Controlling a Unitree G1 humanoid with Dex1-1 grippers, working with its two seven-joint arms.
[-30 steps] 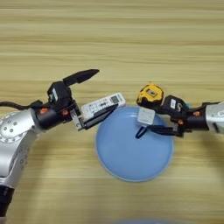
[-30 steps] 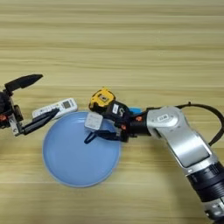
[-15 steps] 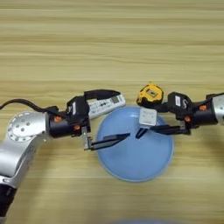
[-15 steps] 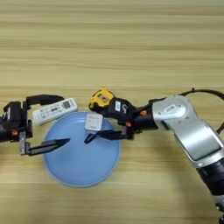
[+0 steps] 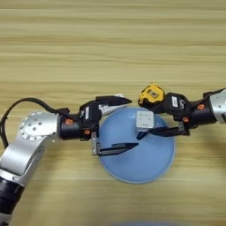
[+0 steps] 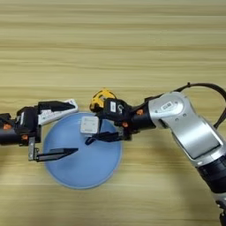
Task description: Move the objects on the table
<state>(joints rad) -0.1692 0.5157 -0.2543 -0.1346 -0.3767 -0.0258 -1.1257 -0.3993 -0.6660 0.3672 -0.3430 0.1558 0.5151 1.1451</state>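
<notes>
Both arms are reaching inward over the round blue plate [image 5: 137, 170], which is sitting near the 6 o'clock side of the table [image 5: 110, 48]. The left gripper [image 5: 128, 124] is standing wide open and holding nothing: one black finger is pointing toward 3 o'clock along the plate's upper rim, the other is lying lower, over the plate's bare floor. The white remote control [image 6: 55, 112] is lying just behind that upper finger, at about 10 o'clock from the plate's middle, its long axis running roughly 8 to 2 o'clock; the left arm is clearly the nearer one to it. The right gripper [image 5: 144, 117] is coming in from 3 o'clock, and the small pale square block [image 5: 145, 120] is sitting at its tips, over the plate's upper part; one finger is showing just under the block, the other is hidden, so I cannot tell whether the block is pinched or only lying against them. The yellow-black tape measure [image 5: 151, 94] is resting just off the plate's rim at about 1 o'clock, right beside the right gripper's body. Any release of the block, I judge, is turning on it hanging above the plate's floor, with the left gripper's lower finger lying at its 8 o'clock. Compared with a second ago, the left gripper has swung from beside the remote control out across the plate, while the block has stayed close to where it was.
</notes>
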